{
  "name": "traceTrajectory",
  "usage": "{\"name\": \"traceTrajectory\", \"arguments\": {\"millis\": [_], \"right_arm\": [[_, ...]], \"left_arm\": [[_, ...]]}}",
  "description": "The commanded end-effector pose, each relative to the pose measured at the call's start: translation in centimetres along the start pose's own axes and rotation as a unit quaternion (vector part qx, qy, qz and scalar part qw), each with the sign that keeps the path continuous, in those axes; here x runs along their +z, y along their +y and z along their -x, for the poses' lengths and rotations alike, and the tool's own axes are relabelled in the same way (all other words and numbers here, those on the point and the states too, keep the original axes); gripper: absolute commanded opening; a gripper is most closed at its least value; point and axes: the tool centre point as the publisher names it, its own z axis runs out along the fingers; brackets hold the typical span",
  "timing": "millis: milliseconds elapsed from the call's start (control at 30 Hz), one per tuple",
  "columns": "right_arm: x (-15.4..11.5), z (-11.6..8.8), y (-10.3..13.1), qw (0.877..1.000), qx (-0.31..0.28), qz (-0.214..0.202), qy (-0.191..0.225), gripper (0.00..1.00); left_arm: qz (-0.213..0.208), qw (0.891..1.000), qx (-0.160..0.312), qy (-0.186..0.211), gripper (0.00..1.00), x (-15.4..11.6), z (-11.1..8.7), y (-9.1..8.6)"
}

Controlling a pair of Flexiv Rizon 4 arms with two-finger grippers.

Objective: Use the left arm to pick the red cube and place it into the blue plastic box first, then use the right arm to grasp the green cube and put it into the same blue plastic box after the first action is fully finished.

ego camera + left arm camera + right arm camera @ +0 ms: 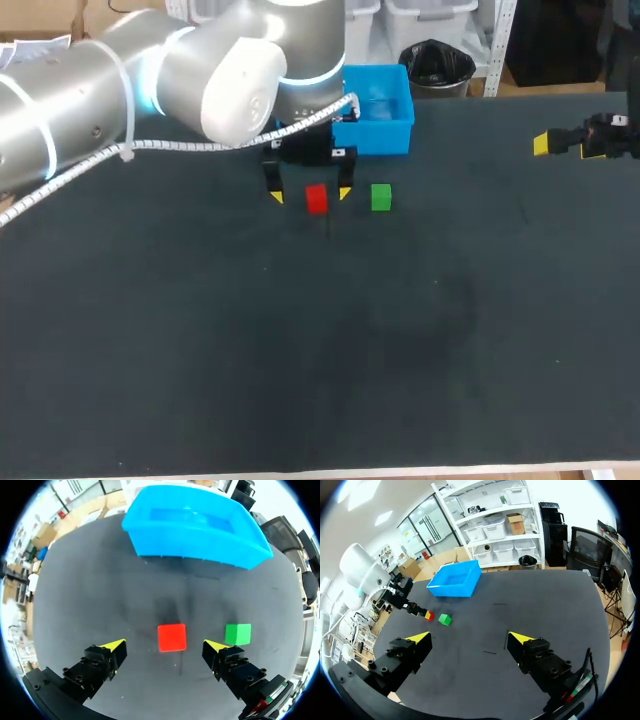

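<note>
Your left pincer (165, 643) hangs open astride the red cube (172, 637), positioned to close on it; your right pincer (469, 636), also open, sits near the table's right edge.

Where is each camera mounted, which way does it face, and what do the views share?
Head view: fixed above and behind, looking down on the table; left arm, left pincer, right pincer show.
Left wrist view: on that wrist, looking down at the red cube inside its open pincer.
Right wrist view: on that wrist, looking across the table at the left arm; its open pincer shows.
Shared: all show the red cube, green cube and blue box.
</note>
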Motion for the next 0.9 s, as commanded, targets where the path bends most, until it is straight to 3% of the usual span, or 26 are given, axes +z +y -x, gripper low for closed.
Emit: {"name": "traceTrajectory", "arguments": {"millis": [33, 500, 533, 633, 667, 900], "right_arm": [[0.0, 0.0, 0.0, 1.0, 0.0, 0.0, 0.0, 1.0], [0.0, 0.0, 0.0, 1.0, 0.0, 0.0, 0.0, 1.0], [0.0, 0.0, 0.0, 1.0, 0.0, 0.0, 0.0, 1.0], [0.0, 0.0, 0.0, 1.0, 0.0, 0.0, 0.0, 1.0], [0.0, 0.0, 0.0, 1.0, 0.0, 0.0, 0.0, 1.0], [0.0, 0.0, 0.0, 1.0, 0.0, 0.0, 0.0, 1.0]], "left_arm": [[0.002, 1.0, -0.002, 0.0, 1.0, 0.6, 0.4, -0.3], [0.001, 1.0, -0.022, 0.001, 1.0, 2.4, 1.0, -0.4], [0.001, 1.0, -0.023, 0.001, 0.91, 2.5, 1.0, -0.4], [0.002, 1.0, -0.028, 0.003, 0.14, 2.9, 1.1, -0.3], [0.002, 1.0, -0.028, 0.003, 0.0, 2.9, 1.1, -0.2], [-0.007, 1.0, -0.025, -0.001, 0.0, 2.4, 1.1, 0.1]]}}
